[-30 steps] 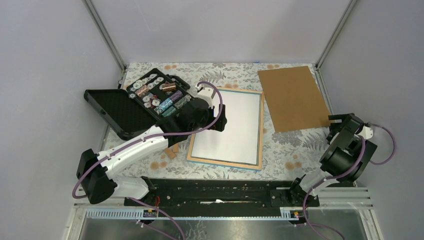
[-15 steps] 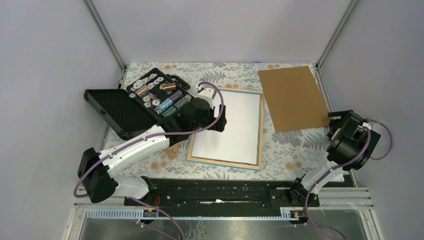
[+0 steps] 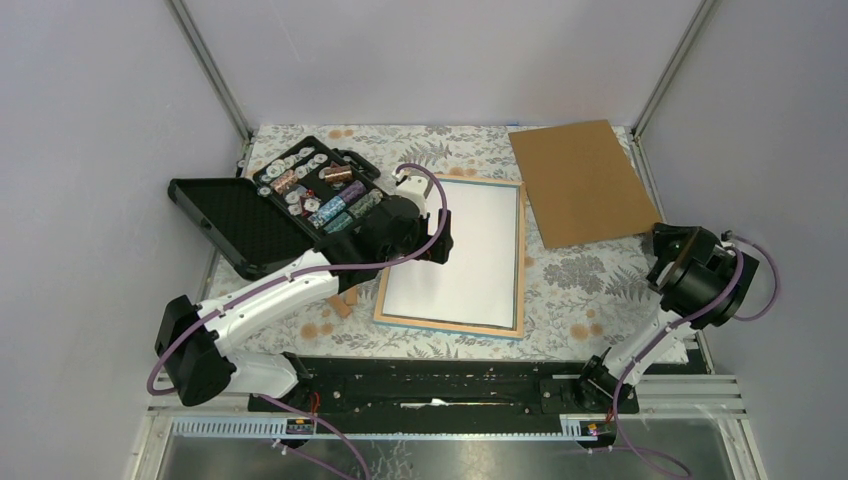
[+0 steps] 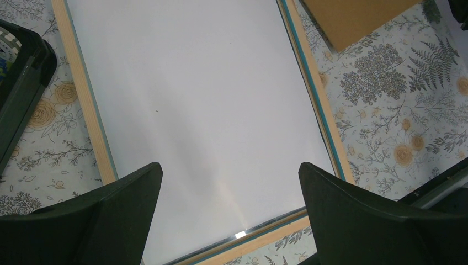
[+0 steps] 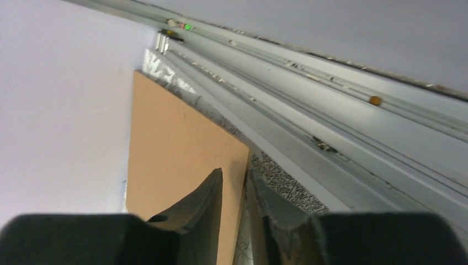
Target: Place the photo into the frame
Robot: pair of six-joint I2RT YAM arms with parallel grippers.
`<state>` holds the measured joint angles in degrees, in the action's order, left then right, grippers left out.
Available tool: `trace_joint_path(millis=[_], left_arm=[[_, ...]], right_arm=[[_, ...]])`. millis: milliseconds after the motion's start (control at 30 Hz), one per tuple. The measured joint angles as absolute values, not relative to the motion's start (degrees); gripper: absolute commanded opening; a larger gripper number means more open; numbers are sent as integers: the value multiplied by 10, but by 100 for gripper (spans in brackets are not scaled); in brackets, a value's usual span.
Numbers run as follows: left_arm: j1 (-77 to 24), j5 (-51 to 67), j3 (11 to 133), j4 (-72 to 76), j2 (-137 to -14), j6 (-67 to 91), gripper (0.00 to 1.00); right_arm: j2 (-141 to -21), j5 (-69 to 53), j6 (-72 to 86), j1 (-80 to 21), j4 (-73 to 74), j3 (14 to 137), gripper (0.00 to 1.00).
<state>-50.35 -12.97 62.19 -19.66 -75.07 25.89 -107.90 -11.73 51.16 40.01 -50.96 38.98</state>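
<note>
Black case (image 3: 300, 195): lies open at the far left of the table (image 3: 580, 290). Its tray of small parts is just beside the frame's far left corner, and its lid is spread out to the left.
Small wooden piece (image 3: 345, 303): lies on the table near the frame's near left corner, partly hidden under the left arm.
Left gripper (image 3: 425, 240): hangs over the left part of the frame and points down at it. In the wrist view (image 4: 229, 168) its fingers (image 4: 127, 193) are spread wide and hold nothing.
Frame (image 3: 522, 260): lies flat at the middle of the table, back side up. Its light wood rim (image 4: 85, 110) shows, with a thin blue line inside it.
Photo (image 3: 470, 250): lies inside the frame with its white back up and fills the opening (image 4: 204, 110). The printed face is hidden.
Backing board (image 3: 583, 180): plain brown, in the far right corner of the table. It is turned at an angle and its left edge meets the frame's far right corner. One corner of it shows in the left wrist view (image 4: 353, 16).
Right gripper (image 3: 668, 240): at the board's near right corner. In its wrist view (image 5: 234, 175) the fingers (image 5: 209, 193) are almost pressed together and pinch the board's edge (image 5: 176, 143). Whether that corner is off the table cannot be told.
</note>
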Motion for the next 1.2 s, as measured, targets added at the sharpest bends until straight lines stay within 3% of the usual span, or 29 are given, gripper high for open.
trace_joint_path(millis=[100, 300, 433, 633, 767, 900, 1033, 1200], left_arm=[[-503, -130, 622, -197, -751, 259, 99], [-503, -130, 622, -197, -751, 259, 98], [-503, -130, 622, -196, -750, 259, 98], [-503, -131, 622, -197, -741, 258, 99], [-503, -131, 622, -197, -724, 258, 98], [-495, -128, 622, -196, -705, 259, 98], [-474, -125, 622, -196, -694, 265, 98], [-440, -122, 622, -196, -678, 275, 99]], right_arm=[[-1090, -140, 520, 399, -571, 372, 11], [-1078, -207, 554, 408, -635, 337, 4], [-999, -248, 573, 408, -609, 317, 0], [-752, -271, 523, 409, -436, 329, 0], [-628, -277, 451, 407, -281, 402, 0], [-571, -278, 381, 375, -151, 489, 0], [-541, -267, 306, 282, -34, 569, 0], [-504, -281, 256, 225, 45, 600, 0]])
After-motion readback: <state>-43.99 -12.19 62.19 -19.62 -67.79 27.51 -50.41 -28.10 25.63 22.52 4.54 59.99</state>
